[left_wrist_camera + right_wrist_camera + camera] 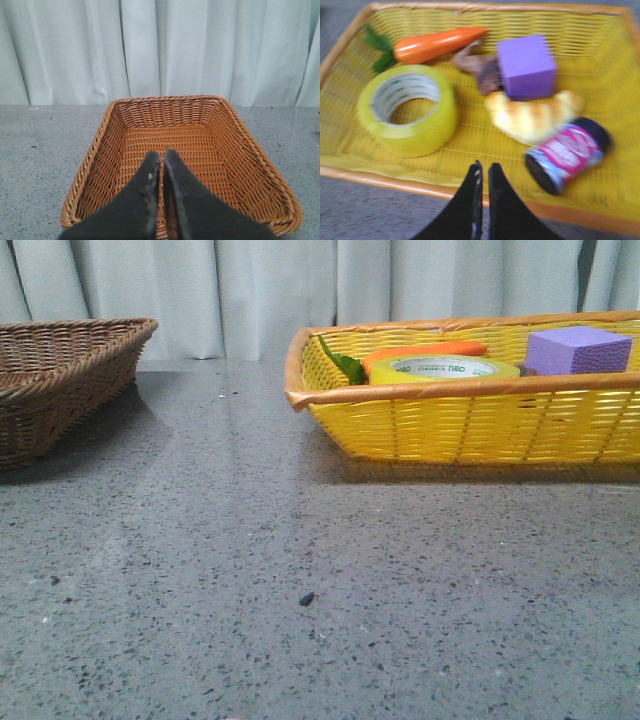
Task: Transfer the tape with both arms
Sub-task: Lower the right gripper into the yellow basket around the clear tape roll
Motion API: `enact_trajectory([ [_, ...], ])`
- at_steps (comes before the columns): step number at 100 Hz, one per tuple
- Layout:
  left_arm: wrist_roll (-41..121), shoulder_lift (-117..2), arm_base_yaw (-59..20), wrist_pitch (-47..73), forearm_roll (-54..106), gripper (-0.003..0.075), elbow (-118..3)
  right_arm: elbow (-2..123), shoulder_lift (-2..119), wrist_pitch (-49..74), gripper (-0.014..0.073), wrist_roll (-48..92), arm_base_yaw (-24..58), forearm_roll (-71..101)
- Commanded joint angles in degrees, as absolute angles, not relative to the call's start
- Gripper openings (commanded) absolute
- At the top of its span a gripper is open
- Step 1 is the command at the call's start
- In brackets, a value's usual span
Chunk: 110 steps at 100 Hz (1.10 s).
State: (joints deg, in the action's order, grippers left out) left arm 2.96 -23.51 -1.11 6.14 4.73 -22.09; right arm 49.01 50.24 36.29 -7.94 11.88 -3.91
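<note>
The tape (pixel 406 109) lies flat (hole up) in the yellow basket (pixel 470 425) at the counter's right edge, just beyond the clenched, empty right claw (pixel 483 172); the left claw (pixel 161 162), clenched too, hangs over the brown basket (pixel 95 165).

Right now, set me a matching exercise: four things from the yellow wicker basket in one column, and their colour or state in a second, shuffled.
Things:
1. wide roll of packing tape
2. plastic carrot
3. foam cube
4. small jar with a dark lid

Descriptions:
A. purple, standing beside the bread roll
B. lying on its side, pink label
C. translucent yellow, white core
D. orange, green leaves

Pairs: 1-C, 2-D, 3-A, 4-B
</note>
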Motion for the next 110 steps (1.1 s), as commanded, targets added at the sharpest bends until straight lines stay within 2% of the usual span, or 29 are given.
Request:
enact_trajectory([
  [1, 2.4, -24.5, -1.0, 1.1, 5.3, -0.0021, -24.1, 56.3, 55.7, 36.2, -0.0055, -7.1, 15.8, -4.1],
  [7, 2.4, -24.6, -1.0, 1.1, 5.3, -0.0021, -24.1, 60.5, 60.5, 38.6, -0.0041, -7.1, 18.3, -4.1],
  [14, 2.4, -24.6, -1.0, 1.1, 5.3, -0.0021, -24.1, 65.4, 65.7, 41.9, 0.0018, -7.1, 20.3, -3.8],
  [34, 2.4, -24.6, -1.0, 1.1, 5.3, -0.0021, -24.1, 77.5, 78.0, 48.5, 0.033, -6.4, 22.6, 0.0],
  [39, 2.4, -24.6, -1.0, 1.1, 5.3, -0.0021, -24.1, 79.9, 80.4, 49.6, 0.0374, -4.6, 22.9, 2.0],
  [72, 2.4, -24.6, -1.0, 1.1, 5.3, -0.0021, -24.1, 92.0, 94.1, 55.7, 0.0381, -1.9, 25.2, 5.2],
  [110, 2.4, -24.6, -1.0, 1.1, 5.3, -0.0021, -24.1, 96.3, 103.6, 58.4, 0.038, -1.9, 25.2, 1.8],
])
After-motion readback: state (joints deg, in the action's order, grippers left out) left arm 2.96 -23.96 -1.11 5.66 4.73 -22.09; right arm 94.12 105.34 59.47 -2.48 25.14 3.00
